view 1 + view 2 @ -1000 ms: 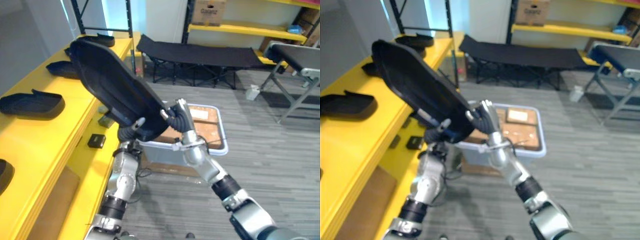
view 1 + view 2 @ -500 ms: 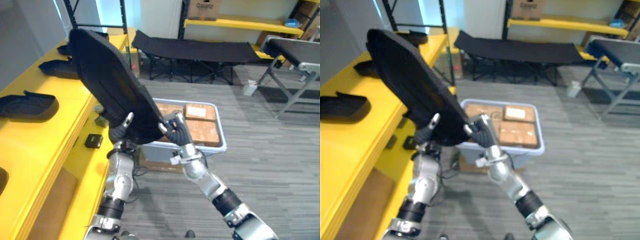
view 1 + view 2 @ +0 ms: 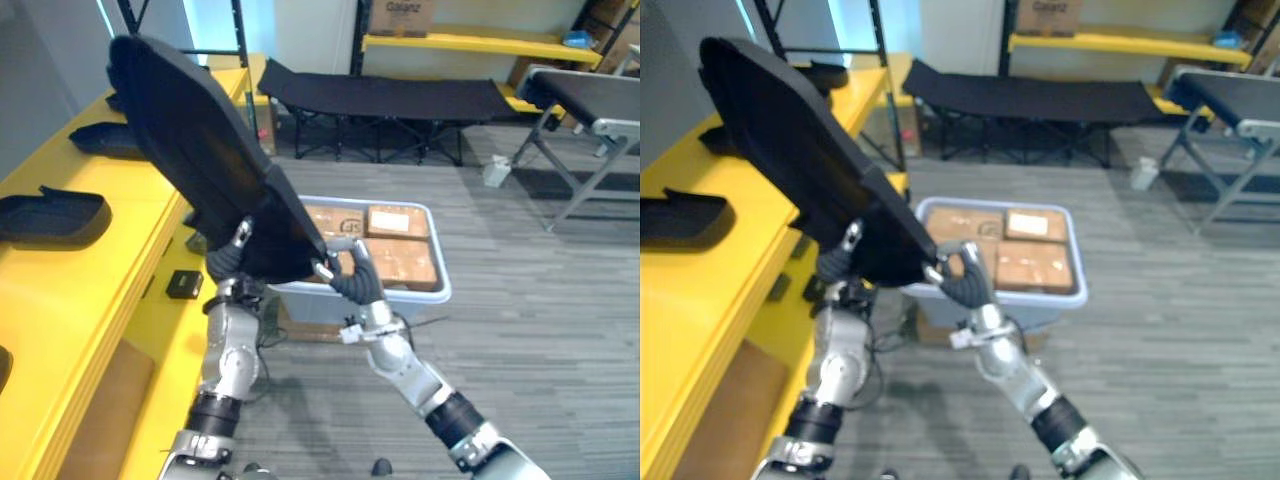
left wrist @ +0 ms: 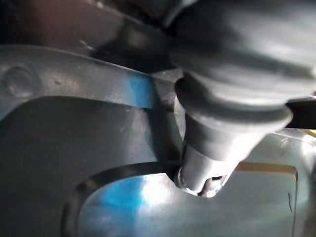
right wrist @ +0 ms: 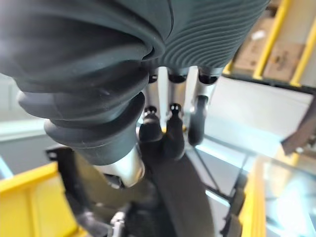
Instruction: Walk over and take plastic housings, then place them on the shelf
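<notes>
beside the yellow shelf (image 3: pixel 90 270): my left hand (image 3: pixel 228 262) and right hand (image 3: pixel 348 282) both grip the black plastic housing (image 3: pixel 200 160) at its lower end. its long axis slants up over the shelf. left hand nearer.

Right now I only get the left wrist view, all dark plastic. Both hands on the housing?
Observer: Yes, the left hand and right hand both grip the low end of the black housing; its top end tilts over the yellow shelf.
Operator: Shelf occupied?
Observer: Yes, other black housings lie on it, one just left of yours.
Operator: Behind the hands?
Observer: A pale bin of brown boxes on the floor.
</notes>
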